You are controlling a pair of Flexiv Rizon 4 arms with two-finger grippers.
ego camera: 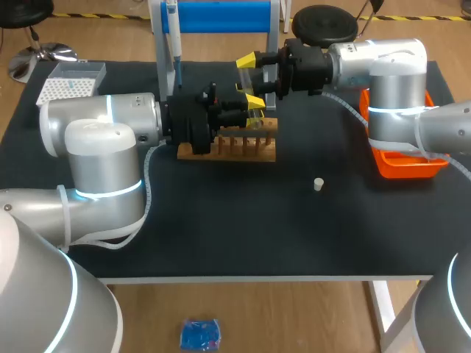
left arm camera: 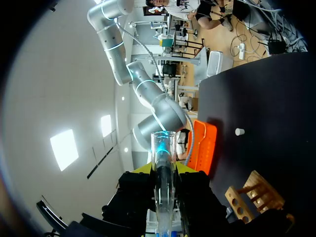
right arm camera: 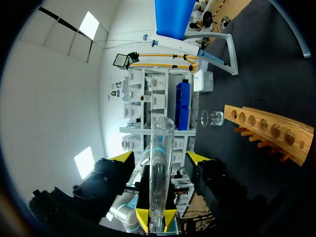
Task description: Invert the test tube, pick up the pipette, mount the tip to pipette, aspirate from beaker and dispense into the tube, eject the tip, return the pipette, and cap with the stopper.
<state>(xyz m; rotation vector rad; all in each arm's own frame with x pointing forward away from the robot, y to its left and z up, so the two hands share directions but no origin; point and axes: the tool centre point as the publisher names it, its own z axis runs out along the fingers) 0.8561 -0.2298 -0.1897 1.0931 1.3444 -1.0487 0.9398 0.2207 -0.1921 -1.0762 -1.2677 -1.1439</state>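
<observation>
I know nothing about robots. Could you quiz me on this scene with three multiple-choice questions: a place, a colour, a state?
1. Where is the small white stopper relative to the wooden tube rack? A in one of its holes; B apart from it on the black table; C on top of it.
2. What colour are the grippers' fingertips? A yellow; B red; C white.
3. The clear glass test tube is: A lying flat; B standing in the rack; C held by the left gripper.
Answers: B, bare table surrounds it; A, the head view shows yellow; C, the left wrist view shows it clamped.
</observation>
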